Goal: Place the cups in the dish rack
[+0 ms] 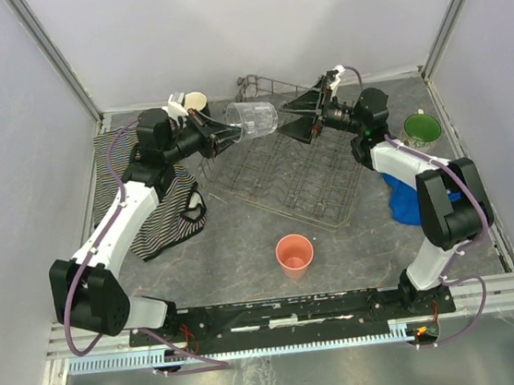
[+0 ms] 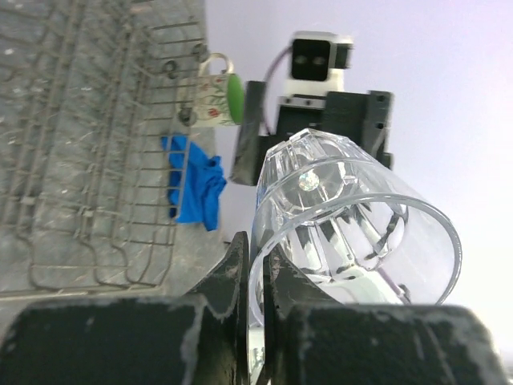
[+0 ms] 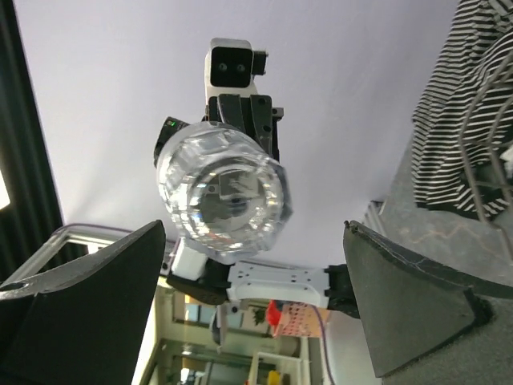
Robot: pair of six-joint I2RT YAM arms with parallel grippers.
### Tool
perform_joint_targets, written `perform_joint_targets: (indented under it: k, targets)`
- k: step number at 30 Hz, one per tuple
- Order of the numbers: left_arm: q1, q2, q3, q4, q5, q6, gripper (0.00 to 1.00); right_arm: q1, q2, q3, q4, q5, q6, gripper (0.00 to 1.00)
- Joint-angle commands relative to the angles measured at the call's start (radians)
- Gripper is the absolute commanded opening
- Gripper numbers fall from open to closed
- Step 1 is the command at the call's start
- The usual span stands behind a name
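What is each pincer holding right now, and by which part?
Left pincer pinches the clear glass by its rim wall; right pincer is open, holding nothing.

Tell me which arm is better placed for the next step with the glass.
Right, probably: the right pincer, open, faces the base of the glass above the rack; the left pincer is shut on the rim.

Glass (image 1: 253,118) over rack (image 1: 304,182), tumbler (image 1: 294,253) before rack
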Motion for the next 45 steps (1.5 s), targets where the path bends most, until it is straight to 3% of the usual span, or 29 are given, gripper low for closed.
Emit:
perform_joint_targets:
  k: [1,20,45]
  targets:
    - [-0.001,-0.012,0.016,0.22,0.089,-0.132,0.03,0.018,0.019,0.012,0.267,-0.006,0.166,1.0]
    - [0.002,0.013,0.013,0.177,0.071,-0.107,0.03,0.085,0.055,0.09,0.327,0.04,0.239,1.0]
    - [0.02,-0.003,0.01,0.144,0.077,-0.098,0.03,0.123,0.111,0.179,0.28,0.066,0.226,0.97]
